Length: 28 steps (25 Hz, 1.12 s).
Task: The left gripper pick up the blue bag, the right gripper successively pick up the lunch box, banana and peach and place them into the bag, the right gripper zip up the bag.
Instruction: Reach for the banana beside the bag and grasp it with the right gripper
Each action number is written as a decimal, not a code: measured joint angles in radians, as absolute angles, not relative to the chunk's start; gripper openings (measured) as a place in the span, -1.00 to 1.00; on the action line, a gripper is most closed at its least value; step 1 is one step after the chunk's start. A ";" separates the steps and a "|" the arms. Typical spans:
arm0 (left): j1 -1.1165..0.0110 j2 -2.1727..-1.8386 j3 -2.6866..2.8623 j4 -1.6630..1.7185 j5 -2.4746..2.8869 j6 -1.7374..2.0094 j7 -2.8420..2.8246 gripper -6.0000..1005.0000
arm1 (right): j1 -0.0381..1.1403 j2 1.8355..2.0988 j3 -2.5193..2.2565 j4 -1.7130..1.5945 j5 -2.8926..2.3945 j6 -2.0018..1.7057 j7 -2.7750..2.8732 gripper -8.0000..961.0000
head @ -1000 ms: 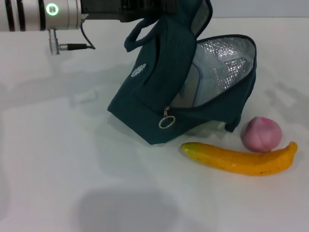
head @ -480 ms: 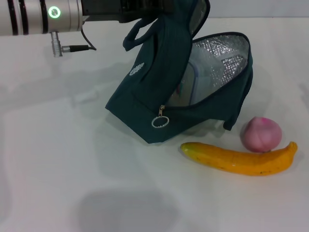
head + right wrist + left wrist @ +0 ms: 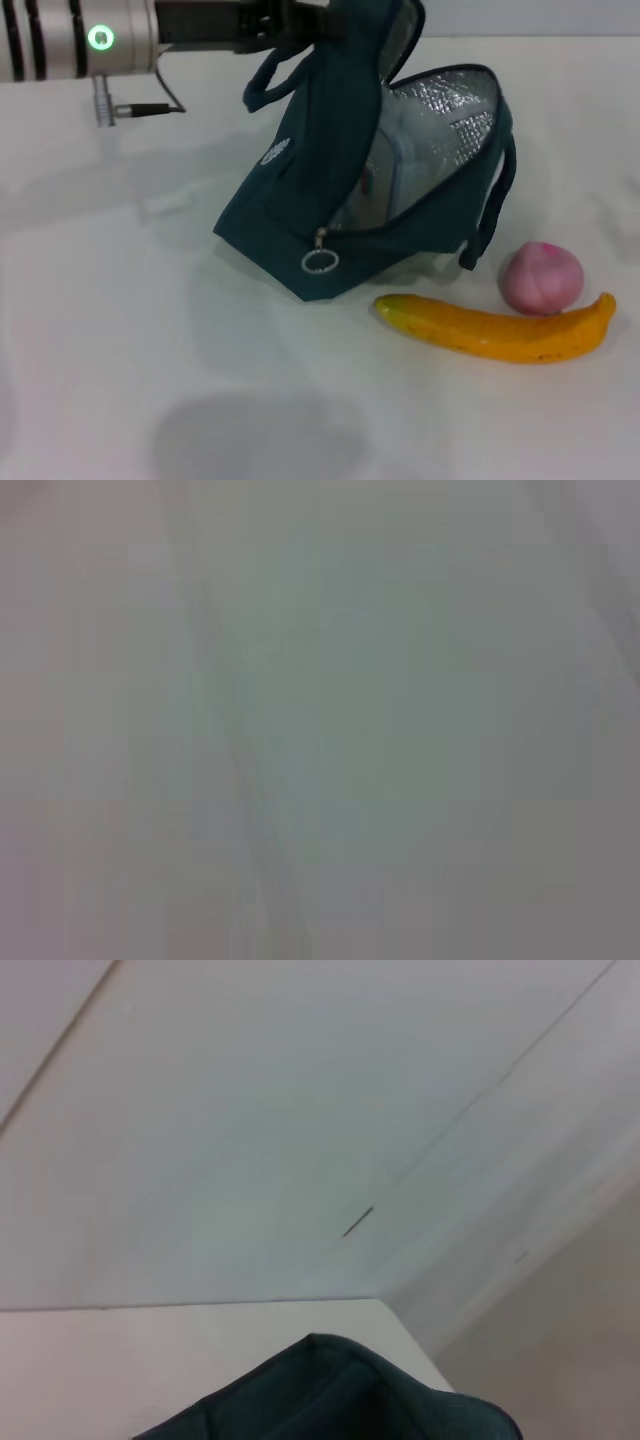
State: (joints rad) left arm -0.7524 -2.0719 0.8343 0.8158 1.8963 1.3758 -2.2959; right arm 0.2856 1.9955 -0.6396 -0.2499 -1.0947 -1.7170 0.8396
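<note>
bag: dark blue, tilted, mouth open, silver lining
lunch box: clear, inside bag
banana: yellow, before bag
peach: pink, touching banana

Left gripper dragged bag leftwards, zip ring too.

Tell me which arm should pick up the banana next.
Right, probably. The left claw holds up the dark blue fabric bag by its top, so it is occupied, and the orange-yellow curved banana lies on the robot's right.
</note>
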 joint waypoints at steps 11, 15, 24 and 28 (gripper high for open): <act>-0.738 -2.049 0.837 0.821 1.896 1.389 -2.275 -0.86 | 0.236 2.000 -0.862 -1.186 -1.507 -1.824 1.632 0.27; -0.738 -2.045 0.837 0.821 1.894 1.393 -2.275 -0.86 | 0.281 2.001 -0.932 -1.379 -1.649 -1.841 1.835 0.39; -0.735 -2.049 0.835 0.822 1.893 1.393 -2.274 -0.86 | 0.463 1.997 -1.094 -1.562 -1.955 -1.904 2.169 0.44; -0.737 -2.047 0.834 0.822 1.893 1.391 -2.275 -0.86 | 0.562 2.007 -1.169 -1.559 -2.071 -1.936 2.277 0.44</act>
